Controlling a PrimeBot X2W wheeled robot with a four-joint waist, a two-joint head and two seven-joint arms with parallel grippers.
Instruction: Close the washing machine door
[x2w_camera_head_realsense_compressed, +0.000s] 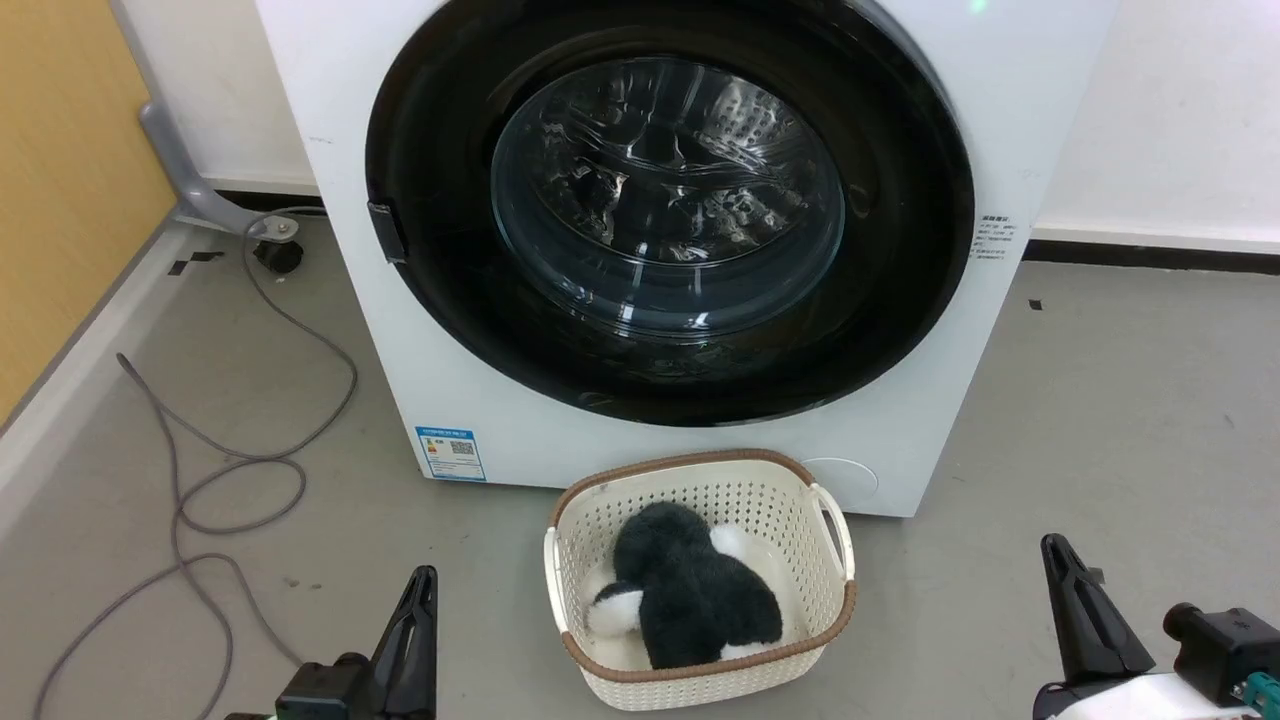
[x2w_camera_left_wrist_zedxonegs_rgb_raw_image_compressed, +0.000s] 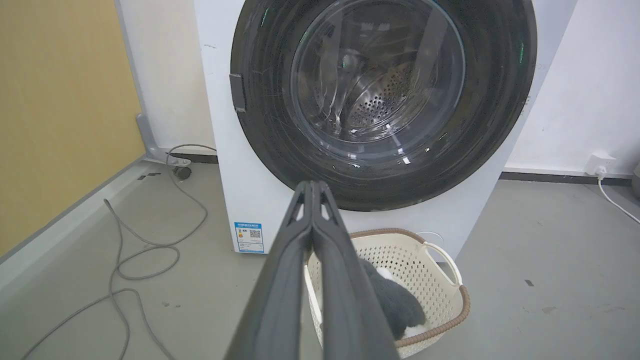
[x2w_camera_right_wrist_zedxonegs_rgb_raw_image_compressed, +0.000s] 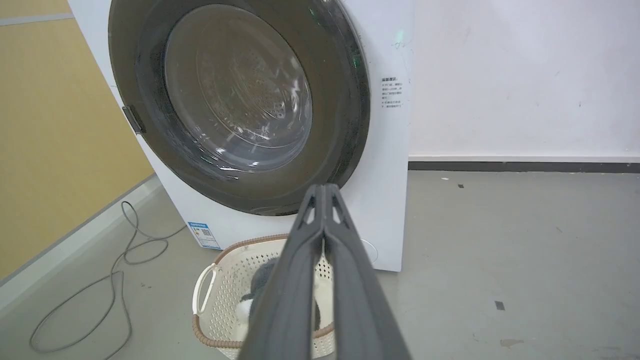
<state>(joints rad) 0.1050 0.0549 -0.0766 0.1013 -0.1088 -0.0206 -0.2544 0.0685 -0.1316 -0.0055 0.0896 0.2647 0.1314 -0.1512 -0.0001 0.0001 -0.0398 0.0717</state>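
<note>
Currently, washing machine door (x2w_camera_head_realsense_compressed: 665, 195): shut flush against the machine's white front. Its black rim runs all round the clear glass bowl at the centre, the perforated steel drum shows through the glass, and a small dark tab sits on its left edge.
Washing machine (x2w_camera_head_realsense_compressed: 520, 450): white, standing on the grey floor (x2w_camera_head_realsense_compressed: 1100, 400) against a white wall and facing the robot. A blue label sticker (x2w_camera_head_realsense_compressed: 450, 452) is at its lower left corner.
Left claw (x2w_camera_head_realsense_compressed: 420, 590): low at the lower left of the head view. In the left wrist view its 2 dark fingers (x2w_camera_left_wrist_zedxonegs_rgb_raw_image_compressed: 295, 235) are pressed together with nothing between them, aimed at the door's lower rim and well apart from it.
Right claw (x2w_camera_head_realsense_compressed: 1060, 560): low at the lower right. In the right wrist view its 2 fingers (x2w_camera_right_wrist_zedxonegs_rgb_raw_image_compressed: 305, 235) are pressed together and pinch nothing, also well apart from the door.
Basket (x2w_camera_head_realsense_compressed: 700, 495): cream, perforated, with a brown-trimmed rim. It sits on the floor just in front of the machine, below the door and between the 2 claws.
Plush toy (x2w_camera_head_realsense_compressed: 690, 590): dark grey and white, lying inside the basket.
Cable (x2w_camera_head_realsense_compressed: 250, 470): grey, looped on the floor to the machine's left.
</note>
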